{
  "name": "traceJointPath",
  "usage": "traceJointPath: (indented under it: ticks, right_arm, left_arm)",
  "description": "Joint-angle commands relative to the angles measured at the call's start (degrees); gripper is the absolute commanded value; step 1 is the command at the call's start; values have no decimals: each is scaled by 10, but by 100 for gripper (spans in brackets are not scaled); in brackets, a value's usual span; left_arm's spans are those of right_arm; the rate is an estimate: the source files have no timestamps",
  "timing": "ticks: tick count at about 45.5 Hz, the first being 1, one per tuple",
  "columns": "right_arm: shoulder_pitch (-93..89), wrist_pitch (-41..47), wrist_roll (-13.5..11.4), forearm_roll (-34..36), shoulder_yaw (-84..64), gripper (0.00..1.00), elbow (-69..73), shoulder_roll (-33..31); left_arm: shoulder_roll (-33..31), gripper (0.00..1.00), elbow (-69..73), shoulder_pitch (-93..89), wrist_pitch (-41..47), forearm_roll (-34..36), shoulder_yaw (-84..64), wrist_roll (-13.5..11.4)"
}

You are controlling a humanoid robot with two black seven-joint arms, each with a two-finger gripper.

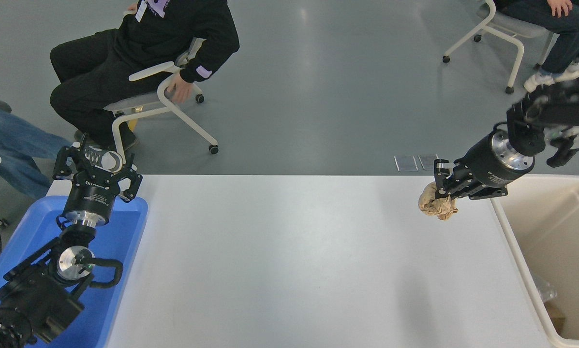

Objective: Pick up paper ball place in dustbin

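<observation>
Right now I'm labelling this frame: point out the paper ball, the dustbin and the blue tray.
paper ball [437, 206]: head view, middle of the wad.
dustbin [511, 237]: head view, its left rim.
blue tray [125, 227]: head view, bare floor near its right wall.
</observation>
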Motion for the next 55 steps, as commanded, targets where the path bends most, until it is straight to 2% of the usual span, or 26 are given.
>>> traceJointPath:
  ticks: [1, 11, 33, 41, 55]
  right_arm:
    - [132, 52, 0, 3, -18, 0, 31, -8]
    - [211, 52, 0, 2, -30, 0, 32, -18]
    - [205, 52, 0, 3, -46, 0, 24, -23]
    - [195, 52, -1, 5, -84, 0, -11, -75]
    - [154, 52, -5, -5, -154, 0, -79, -207]
  left_arm:
    - [0, 99, 0, 0, 0, 0, 0, 0]
    - [1, 99, 0, 0, 0, 0, 0, 0]
    - [1, 99, 0, 0, 0, 0, 0, 0]
    - [1, 99, 0, 1, 0, 0, 0, 0]
    - [1, 99, 0, 1, 0, 0, 0, 0]
